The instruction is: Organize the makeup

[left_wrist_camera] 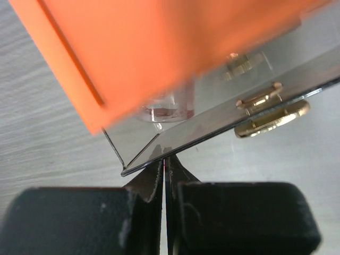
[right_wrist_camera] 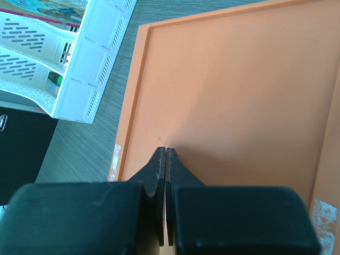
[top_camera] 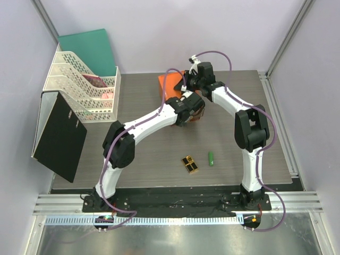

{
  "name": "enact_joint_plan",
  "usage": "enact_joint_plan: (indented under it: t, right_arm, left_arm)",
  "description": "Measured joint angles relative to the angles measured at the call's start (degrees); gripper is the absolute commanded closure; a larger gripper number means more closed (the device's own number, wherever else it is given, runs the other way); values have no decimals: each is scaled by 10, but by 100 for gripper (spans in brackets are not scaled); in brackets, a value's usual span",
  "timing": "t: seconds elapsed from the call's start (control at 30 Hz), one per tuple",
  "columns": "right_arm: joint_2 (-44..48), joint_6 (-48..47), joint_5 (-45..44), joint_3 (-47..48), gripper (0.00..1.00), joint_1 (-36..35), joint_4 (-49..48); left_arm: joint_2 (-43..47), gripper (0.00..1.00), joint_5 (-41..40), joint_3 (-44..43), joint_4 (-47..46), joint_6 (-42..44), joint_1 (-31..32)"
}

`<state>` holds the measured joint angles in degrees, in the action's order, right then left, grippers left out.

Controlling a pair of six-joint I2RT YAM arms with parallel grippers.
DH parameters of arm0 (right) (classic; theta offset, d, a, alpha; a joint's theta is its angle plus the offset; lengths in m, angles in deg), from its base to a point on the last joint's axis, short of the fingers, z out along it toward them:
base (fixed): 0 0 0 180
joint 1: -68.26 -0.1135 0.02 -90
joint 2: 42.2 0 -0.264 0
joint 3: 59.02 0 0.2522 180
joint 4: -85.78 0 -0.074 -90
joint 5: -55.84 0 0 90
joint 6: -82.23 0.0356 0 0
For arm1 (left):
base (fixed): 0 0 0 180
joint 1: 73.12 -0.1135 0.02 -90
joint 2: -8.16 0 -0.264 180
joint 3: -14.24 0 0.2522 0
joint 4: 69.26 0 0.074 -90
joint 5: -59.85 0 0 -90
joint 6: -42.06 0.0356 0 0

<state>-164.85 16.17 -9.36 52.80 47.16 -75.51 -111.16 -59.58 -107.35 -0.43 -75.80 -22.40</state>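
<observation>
1. Grey wood-grain tabletop, lavender walls. White file tray and black binder off to the left, well apart from the work.
2. Makeup split up: black-and-gold lipstick cases and green tube loose near the front edge, just beside each other, not touching. One clear bottle apparently inside the drawer of the orange drawer box.
3. On left gripper: jaws closed to a hairline, nothing visibly between them, tips against the lower edge of the smoked drawer front, gold handle off to one side.
4. On right gripper: jaws closed, empty, tips down on the box top. Probably bracing it.
5. Step in hand, as a guess: working the drawer with the box pinned. Press straight down with the right, clear of the raised rim. Drive the left along the drawer's travel, low and slow, to avoid skidding or tipping the box.
6. Hard to make out: opening or closing, can't tell. Drawer contents blurred, bottle count unknown. From above, left fingers buried under arm links, drawer mostly covered.
</observation>
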Motion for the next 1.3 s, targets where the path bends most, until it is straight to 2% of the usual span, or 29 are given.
enact_joint_plan:
  t: [0.37,0.67,1.03,1.13,1.3]
  right_arm:
    - [0,0,0,-1,99,0,-1]
    - [-3,0,0,-1,99,0,-16]
    - [-5,0,1,3,99,-1,-23]
    - [-8,0,3,10,99,-1,-17]
    - [-15,-1,8,30,99,-1,7]
  left_arm:
    - [-36,100,-20,-47,11,-42,-38]
    - [-36,100,12,-48,54,-71,-74]
    - [-31,100,44,-44,51,-80,-90]
    - [-5,100,60,-5,14,-74,-97]
    - [101,100,61,76,-47,-59,-117]
